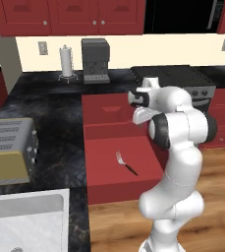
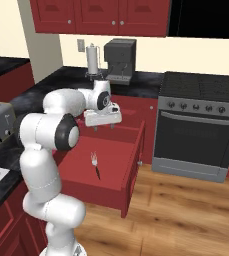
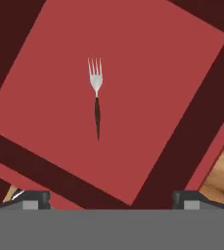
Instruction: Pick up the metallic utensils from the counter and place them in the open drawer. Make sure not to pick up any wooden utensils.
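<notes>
Fork lies flat on the red floor of the open drawer, roughly mid-drawer, touching no wall; silver tines, dark handle. Same fork in the left base view and the right base view. Judging by that, one metallic piece is delivered.

Hand hangs above the drawer, jaws spread wide, holding nothing. Hand view looks straight down at the fork, both finger tips well apart at the bottom edge, nothing between them.

Step in hand, as I read it: clear the drawer and move outside its front panel to push it shut.
- Lift straight up before swinging. Drawer walls and front panel sit just below and beside the hand.
- Keep the jaws open on the way over, no need to cycle.
- No knife or wooden spoon is identifiable in these frames. A pale sliver at the lower left corner of the hand view is too small to name.
- Check material before closing: dark handle or silver is ok, tan wood is not.

Further back: toaster on the black counter, then paper towel holder and coffee machine by the wall, stove to the right. Risk: elbow swing near the stove.
</notes>
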